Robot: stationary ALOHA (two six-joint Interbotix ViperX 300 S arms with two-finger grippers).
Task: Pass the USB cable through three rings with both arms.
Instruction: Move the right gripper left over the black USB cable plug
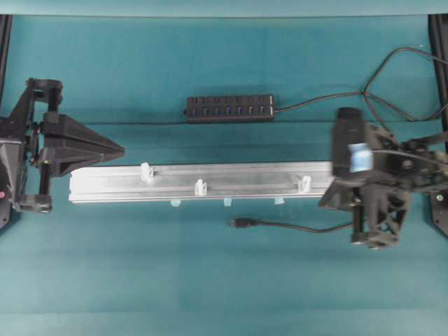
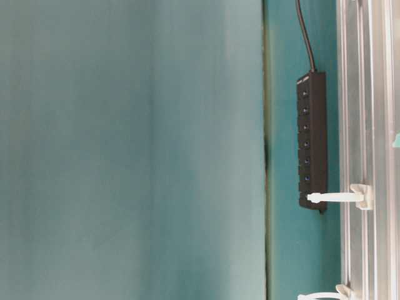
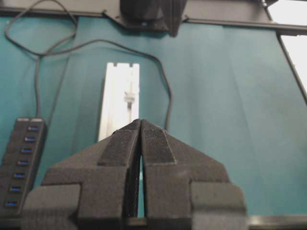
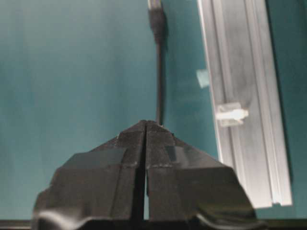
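The USB cable (image 1: 294,225) lies on the teal table in front of the silver rail (image 1: 231,176), its plug (image 1: 241,222) pointing left. Three whitish rings (image 1: 146,171) (image 1: 200,187) (image 1: 303,184) stand on the rail. My right gripper (image 1: 327,201) is shut and empty at the rail's right end, above the cable. In the right wrist view the cable (image 4: 159,72) runs from the plug (image 4: 156,12) to under the gripper's tip (image 4: 146,123), slightly right of the seam. My left gripper (image 1: 120,148) is shut and empty beyond the rail's left end, its jaws (image 3: 140,122) pointing along the rail (image 3: 120,100).
A black USB hub (image 1: 229,108) lies behind the rail, its cord looping off to the right. It also shows in the table-level view (image 2: 311,140) and the left wrist view (image 3: 21,163). Small pale-blue tape tabs (image 1: 227,202) sit along the rail's front edge.
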